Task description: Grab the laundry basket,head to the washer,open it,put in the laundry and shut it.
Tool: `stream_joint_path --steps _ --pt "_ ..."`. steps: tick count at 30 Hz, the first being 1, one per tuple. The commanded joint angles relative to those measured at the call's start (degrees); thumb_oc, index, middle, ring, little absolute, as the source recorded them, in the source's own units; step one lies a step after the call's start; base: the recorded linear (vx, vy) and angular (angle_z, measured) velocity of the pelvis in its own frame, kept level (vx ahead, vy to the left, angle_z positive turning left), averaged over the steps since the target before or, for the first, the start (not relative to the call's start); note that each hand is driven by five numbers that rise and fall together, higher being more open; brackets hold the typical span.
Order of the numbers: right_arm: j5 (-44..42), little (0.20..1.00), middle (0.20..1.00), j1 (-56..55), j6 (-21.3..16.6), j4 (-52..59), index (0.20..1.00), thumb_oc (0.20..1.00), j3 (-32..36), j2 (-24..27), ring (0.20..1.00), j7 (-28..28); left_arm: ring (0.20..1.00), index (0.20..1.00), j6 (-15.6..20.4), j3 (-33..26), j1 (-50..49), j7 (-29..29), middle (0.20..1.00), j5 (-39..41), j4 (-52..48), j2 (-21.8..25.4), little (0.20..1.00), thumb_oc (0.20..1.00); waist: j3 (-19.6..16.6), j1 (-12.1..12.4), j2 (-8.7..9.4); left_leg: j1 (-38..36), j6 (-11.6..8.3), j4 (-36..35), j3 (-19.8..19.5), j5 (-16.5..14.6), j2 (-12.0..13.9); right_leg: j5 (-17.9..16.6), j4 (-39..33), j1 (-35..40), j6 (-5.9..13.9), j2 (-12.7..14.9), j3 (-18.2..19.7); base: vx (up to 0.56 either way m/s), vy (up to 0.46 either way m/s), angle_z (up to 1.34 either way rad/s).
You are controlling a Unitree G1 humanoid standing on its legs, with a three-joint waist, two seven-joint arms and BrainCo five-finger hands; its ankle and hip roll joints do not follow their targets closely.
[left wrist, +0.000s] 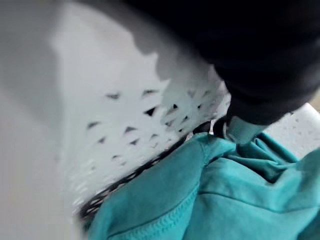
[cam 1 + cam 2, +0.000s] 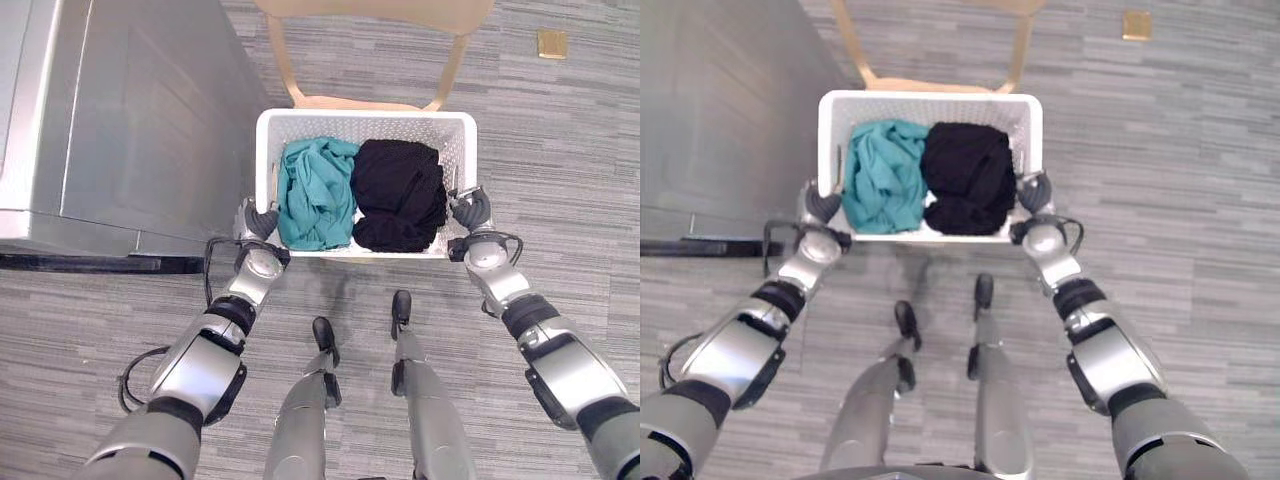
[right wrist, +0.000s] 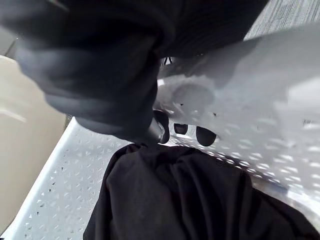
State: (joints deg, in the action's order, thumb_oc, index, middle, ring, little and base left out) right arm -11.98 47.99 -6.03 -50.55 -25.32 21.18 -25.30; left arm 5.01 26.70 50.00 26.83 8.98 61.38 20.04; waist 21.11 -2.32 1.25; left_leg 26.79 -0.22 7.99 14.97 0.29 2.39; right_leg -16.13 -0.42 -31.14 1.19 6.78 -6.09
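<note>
Both hands grip the white laundry basket (image 2: 365, 124) at its side rims: left hand (image 2: 256, 220) curled at 9 o'clock, right hand (image 2: 471, 209) at 3 o'clock. Inside lie a teal garment (image 2: 315, 190) and a black garment (image 2: 400, 192), touching. A wooden chair (image 2: 370, 60) stands at 12 o'clock, a grey cabinet (image 2: 110, 120) at 10 o'clock.

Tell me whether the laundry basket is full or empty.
Loaded: the white laundry basket holds a teal garment beside a black garment.
</note>
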Motion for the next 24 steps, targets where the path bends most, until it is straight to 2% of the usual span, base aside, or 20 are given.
stream_joint_path --steps 1,6,11,17,23,24 --pt "1.10 1.000 1.000 0.20 -4.86 3.15 1.000 1.000 -7.22 -9.18 1.000 3.77 1.000 1.000 5.82 3.04 5.75 1.73 1.000 -1.60 -4.67 -3.50 1.000 1.000 -0.92 1.80 -1.23 0.38 -2.52 -3.80 -2.15 2.76 0.42 17.66 10.99 4.17 6.45 2.45 1.67 0.05 0.019 0.11" --pt "0.73 1.000 1.000 -5.25 -5.33 7.38 1.000 1.000 -5.92 -8.80 1.000 3.86 1.000 1.000 5.42 1.28 -0.34 3.20 1.000 -3.23 -10.80 -3.83 1.000 1.000 -1.15 1.97 -0.69 -2.50 -2.37 -4.64 -2.11 2.30 0.28 17.77 9.98 7.22 6.51 2.54 1.48 0.04 0.003 0.04" --pt "1.76 1.000 1.000 -14.51 -5.62 15.33 1.000 1.000 -2.17 -5.20 1.000 4.83 1.000 1.000 5.91 -2.48 -10.26 2.58 1.000 -4.17 -20.04 -2.32 1.000 1.000 -2.52 1.99 0.02 -6.26 -2.07 -5.33 -1.72 1.32 0.27 18.03 9.03 10.48 6.49 2.38 1.24 0.05 -0.004 0.07" --pt "1.95 1.000 1.000 -26.98 -5.35 19.27 1.000 1.000 3.69 -1.31 1.000 9.04 1.000 1.000 7.45 -7.16 -22.66 -2.43 1.000 -3.06 -30.13 0.87 1.000 1.000 -5.12 1.45 0.45 -11.15 -1.58 -6.41 -1.35 0.31 0.08 18.42 7.72 15.19 6.61 2.01 1.05 0.05 0.005 -0.04" --pt "1.18 1.000 1.000 -37.44 -5.14 23.04 1.000 1.000 7.26 1.83 1.000 16.24 1.000 1.000 8.28 -12.06 -35.66 -9.13 1.000 -0.09 -35.87 2.65 1.000 1.000 -7.37 1.12 0.76 -14.94 -1.22 -6.21 -1.37 -0.75 -0.10 18.74 6.90 19.36 6.99 2.11 0.39 0.03 0.002 -0.04" --pt "1.89 1.000 1.000 -41.44 -4.92 23.75 1.000 1.000 7.48 2.62 1.000 19.13 1.000 1.000 7.88 -12.50 -40.29 -12.13 1.000 -0.48 -36.19 3.33 1.000 1.000 -7.48 1.04 1.04 -16.20 -0.96 -5.40 -1.39 -1.52 -0.17 19.10 7.32 20.85 7.12 2.22 0.11 0.00 0.000 0.00"
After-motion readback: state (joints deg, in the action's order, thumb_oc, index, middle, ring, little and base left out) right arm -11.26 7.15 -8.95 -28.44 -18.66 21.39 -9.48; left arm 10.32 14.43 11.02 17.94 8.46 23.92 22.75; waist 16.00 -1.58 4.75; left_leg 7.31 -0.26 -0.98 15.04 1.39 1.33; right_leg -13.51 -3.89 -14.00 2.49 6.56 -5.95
